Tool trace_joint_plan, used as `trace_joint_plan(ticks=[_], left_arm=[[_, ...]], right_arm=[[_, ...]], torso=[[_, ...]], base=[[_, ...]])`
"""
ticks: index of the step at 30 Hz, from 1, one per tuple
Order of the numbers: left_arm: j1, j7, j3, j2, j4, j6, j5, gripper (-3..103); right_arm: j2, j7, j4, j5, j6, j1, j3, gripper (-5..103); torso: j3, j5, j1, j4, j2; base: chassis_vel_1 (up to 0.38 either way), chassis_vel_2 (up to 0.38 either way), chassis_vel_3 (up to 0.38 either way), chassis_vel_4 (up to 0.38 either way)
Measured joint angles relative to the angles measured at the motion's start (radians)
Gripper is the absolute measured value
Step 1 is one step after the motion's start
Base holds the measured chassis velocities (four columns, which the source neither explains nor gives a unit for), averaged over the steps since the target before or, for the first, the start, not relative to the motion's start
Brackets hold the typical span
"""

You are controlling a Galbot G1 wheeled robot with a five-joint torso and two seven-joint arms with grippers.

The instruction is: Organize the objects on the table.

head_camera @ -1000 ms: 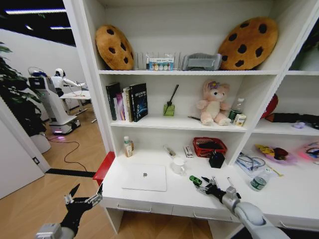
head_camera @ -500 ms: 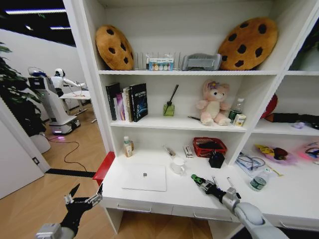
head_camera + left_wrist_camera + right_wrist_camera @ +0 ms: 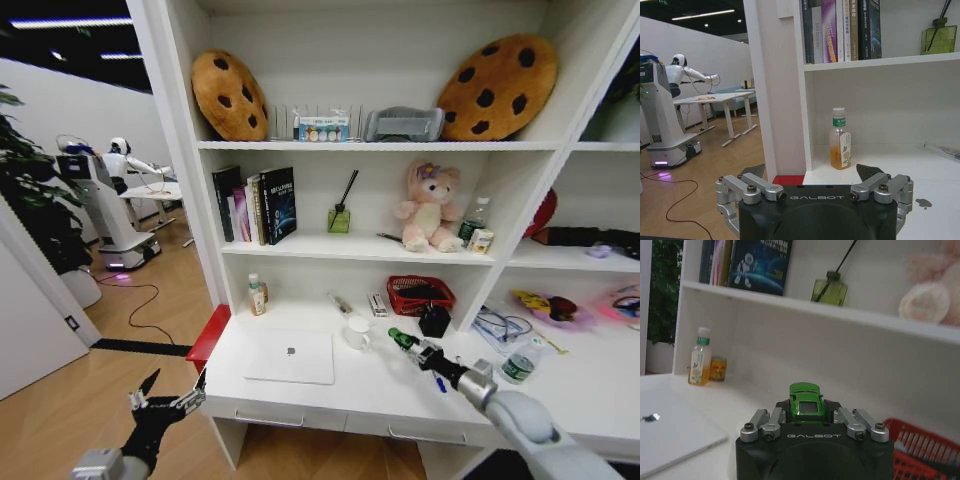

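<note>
My right gripper (image 3: pixel 406 342) is shut on a small green toy car (image 3: pixel 399 337), held well above the white table (image 3: pixel 330 395), right of the white mug (image 3: pixel 357 333). In the right wrist view the green toy car (image 3: pixel 805 401) sits clamped between the fingers (image 3: pixel 762 421), nose up. A silver laptop (image 3: pixel 290 357) lies closed on the table's left half. A blue pen (image 3: pixel 440 383) lies under the right arm. A small green-labelled bottle (image 3: pixel 256 295) stands at the back left corner. My left gripper (image 3: pixel 165 400) hangs open off the table's left front corner.
A red basket (image 3: pixel 420 295) and a black box (image 3: pixel 434 320) stand at the back behind the right gripper. A water bottle (image 3: pixel 520 362) stands to the right. Shelves with books, a pink bear and cookie cushions rise above the table.
The right gripper has risen and moved back toward the mug and black box, carrying the green car off the tabletop. The left arm has not moved.
</note>
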Motion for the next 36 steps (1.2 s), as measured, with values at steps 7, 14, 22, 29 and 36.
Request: trace_joint_plan(ticks=[7, 14, 22, 29, 36], left_arm=[[0.0, 0.0, 0.0, 0.0, 0.0, 0.0, 0.0, 100], [0.0, 0.0, 0.0, 0.0, 0.0, 0.0, 0.0, 100], [0.0, 0.0, 0.0, 0.0, 0.0, 0.0, 0.0, 100], [0.0, 0.0, 0.0, 0.0, 0.0, 0.0, 0.0, 100], [0.0, 0.0, 0.0, 0.0, 0.0, 0.0, 0.0, 100]], right_arm=[[-0.213, -0.01, -0.061, 0.246, -0.099, 0.404, -0.168, 36], [-0.191, -0.104, -0.247, 0.323, -0.145, 0.86, -0.542, 36], [-0.054, -0.239, -0.455, 0.324, -0.118, 1.189, -0.82, 36], [0.163, -0.352, -0.769, 0.246, -0.08, 1.411, -1.011, 36], [0.289, -0.446, -1.036, 0.146, -0.034, 1.558, -1.125, 36]], torso=[[0.0, 0.0, 0.0, 0.0006, 0.0], [0.0, 0.0004, 0.0, 0.0003, 0.0], [0.0, -0.0001, 0.0, -0.0001, 0.0], [0.0, -0.0001, 0.0, 0.0005, 0.0], [0.0, 0.0, 0.0, 0.0001, 0.0]], base=[[0.0, 0.0, 0.0, 0.0], [0.0, 0.0, 0.0, 0.0], [0.0, 0.0, 0.0, 0.0], [0.0, 0.0, 0.0, 0.0], [0.0, 0.0, 0.0, 0.0]])
